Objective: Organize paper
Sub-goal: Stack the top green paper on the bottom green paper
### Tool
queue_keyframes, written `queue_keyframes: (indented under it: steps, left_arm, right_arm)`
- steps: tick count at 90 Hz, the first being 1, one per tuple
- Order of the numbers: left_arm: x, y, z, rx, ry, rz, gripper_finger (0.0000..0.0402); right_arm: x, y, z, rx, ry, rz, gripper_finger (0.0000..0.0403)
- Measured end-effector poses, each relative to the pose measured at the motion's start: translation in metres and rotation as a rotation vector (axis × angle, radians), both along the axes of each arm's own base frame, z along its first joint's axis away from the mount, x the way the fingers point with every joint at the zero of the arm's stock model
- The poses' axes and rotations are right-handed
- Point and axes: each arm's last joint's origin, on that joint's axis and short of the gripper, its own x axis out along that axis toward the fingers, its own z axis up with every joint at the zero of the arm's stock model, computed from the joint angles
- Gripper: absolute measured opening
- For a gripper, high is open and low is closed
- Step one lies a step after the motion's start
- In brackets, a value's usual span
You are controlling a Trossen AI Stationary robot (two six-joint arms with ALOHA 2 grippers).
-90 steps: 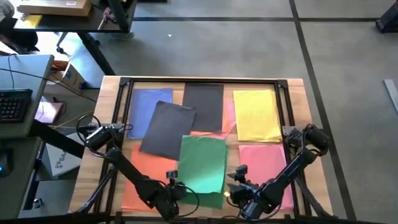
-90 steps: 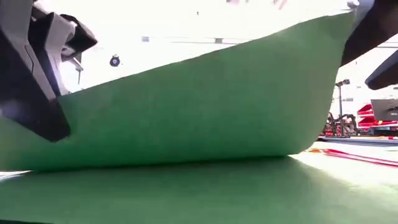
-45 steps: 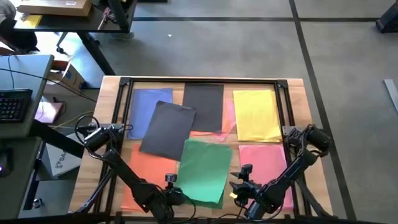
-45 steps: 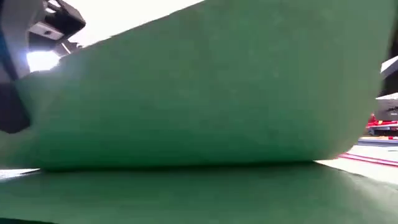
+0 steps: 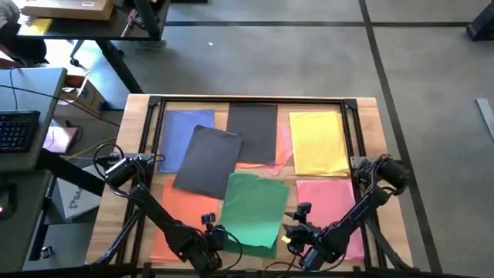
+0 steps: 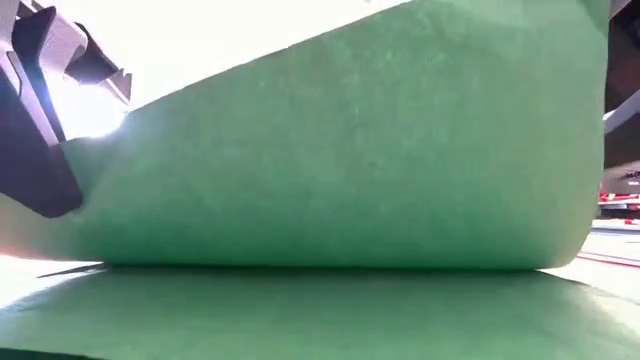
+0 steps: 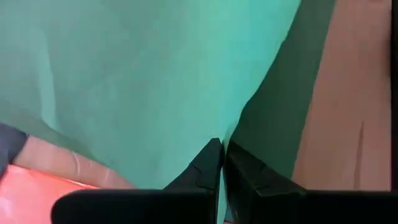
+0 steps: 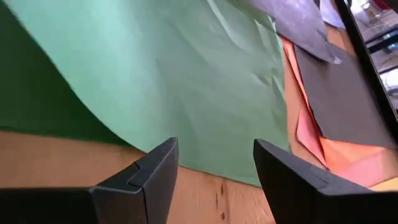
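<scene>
At six o'clock on the table, the left gripper (image 7: 221,163) is pinching the thin green paper sheet (image 5: 251,210), seemingly lifting its near edge, while the right gripper (image 8: 214,163) is waiting open-fingered just beside it, so squaring the sheet comes next.

No readable text, label, brand, number or sign anywhere you look. The coloured paper sheets carry no print. The cardboard box (image 5: 68,9) on the desk past the table shows no legible marking, and the keyboard (image 5: 17,130) keys are too small for you to read.
</scene>
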Motion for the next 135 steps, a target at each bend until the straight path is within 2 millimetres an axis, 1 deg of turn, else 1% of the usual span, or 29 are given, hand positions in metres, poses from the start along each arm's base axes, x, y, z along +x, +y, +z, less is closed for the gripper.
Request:
queue_keyframes:
  steps: [12, 31, 44, 63, 73, 82, 93, 106, 118, 135]
  left_arm:
    - [-0.001, -0.004, 0.002, -0.035, -0.027, 0.030, 0.0000]
    - [0.002, -0.009, 0.011, -0.052, -0.053, 0.032, 0.0000]
    - [0.001, -0.008, 0.010, -0.037, -0.047, 0.028, 0.0000]
    - [0.003, -0.004, 0.008, -0.028, -0.044, 0.044, 0.0000]
    - [0.003, -0.004, 0.007, -0.033, -0.042, 0.051, 0.0000]
    - [0.003, -0.004, 0.007, -0.035, -0.045, 0.060, 0.0000]
    - [0.003, -0.004, 0.007, -0.040, -0.046, 0.067, 0.0000]
    - [0.003, -0.004, 0.007, -0.043, -0.047, 0.072, 0.0000]
    - [0.003, -0.004, 0.007, -0.044, -0.047, 0.073, 0.0000]
    - [0.003, -0.004, 0.007, -0.046, -0.045, 0.072, 0.0000]
  right_arm:
    - [0.004, -0.005, -0.016, -0.040, 0.038, -0.037, 0.0194]
    - [0.009, -0.015, -0.030, -0.085, 0.072, -0.090, 0.0194]
    - [0.013, -0.019, -0.033, -0.089, 0.077, -0.110, 0.0194]
    - [0.016, -0.022, -0.032, -0.137, 0.032, -0.114, 0.0194]
    - [0.018, -0.025, -0.032, -0.156, 0.048, -0.110, 0.0194]
    - [0.014, -0.029, -0.031, -0.174, 0.102, -0.125, 0.0194]
    - [0.004, -0.036, -0.031, -0.146, 0.176, -0.223, 0.0194]
    - [0.000, -0.040, -0.041, -0.121, 0.156, -0.248, 0.0194]
    - [0.006, -0.045, -0.050, -0.081, 0.126, -0.225, 0.0194]
    - [0.017, -0.052, -0.050, -0.093, 0.108, -0.220, 0.0194]
